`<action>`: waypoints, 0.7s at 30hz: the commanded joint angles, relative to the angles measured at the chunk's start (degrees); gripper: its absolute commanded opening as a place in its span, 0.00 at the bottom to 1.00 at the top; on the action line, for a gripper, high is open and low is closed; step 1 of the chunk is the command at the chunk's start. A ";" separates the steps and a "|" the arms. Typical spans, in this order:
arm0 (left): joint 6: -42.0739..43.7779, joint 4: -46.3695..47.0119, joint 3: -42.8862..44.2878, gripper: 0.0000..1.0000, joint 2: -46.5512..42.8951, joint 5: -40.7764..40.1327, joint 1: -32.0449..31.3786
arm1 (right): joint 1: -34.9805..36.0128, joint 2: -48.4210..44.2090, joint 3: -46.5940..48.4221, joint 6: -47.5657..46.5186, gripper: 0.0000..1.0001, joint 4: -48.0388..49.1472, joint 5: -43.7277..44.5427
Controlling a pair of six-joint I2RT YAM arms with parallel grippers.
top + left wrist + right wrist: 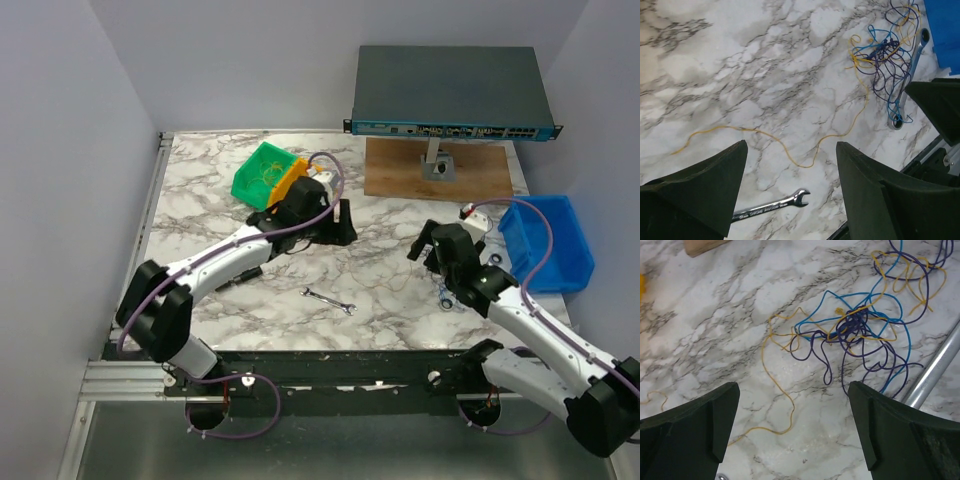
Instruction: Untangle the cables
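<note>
Left pincer [791, 150] hangs spread and empty over the marble surface [740, 60], with a small wrench [772, 204] near it. One yellow strand [740, 128] trails leftward from the cables [855, 325], which lie clumped under the right pincer [792, 390], likewise spread and empty. Most untangling seems left: the blue, purple and yellow knot remains. A long spanner [935, 370] under its loops could snag.

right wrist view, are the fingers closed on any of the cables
No, the right gripper is open, its fingers set wide apart, and the cables lie loose on the table.
</note>
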 commanded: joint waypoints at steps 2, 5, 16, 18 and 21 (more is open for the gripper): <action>-0.38 2.85 7.76 0.70 8.58 1.12 -5.63 | -4.47 7.38 -0.87 3.30 1.00 1.19 4.11; -1.76 3.77 10.64 0.67 12.58 2.58 -7.22 | -7.37 11.21 -0.52 2.12 1.00 4.44 4.05; -7.33 7.88 16.15 0.66 22.98 7.15 -10.80 | -15.87 24.23 0.88 0.30 0.82 14.70 1.62; -8.66 9.76 16.06 0.65 24.26 8.23 -10.81 | -16.60 26.98 1.51 0.02 0.78 15.91 1.26; -9.88 10.56 17.64 0.63 26.47 9.44 -10.94 | -16.75 29.87 2.63 0.06 0.62 15.83 0.31</action>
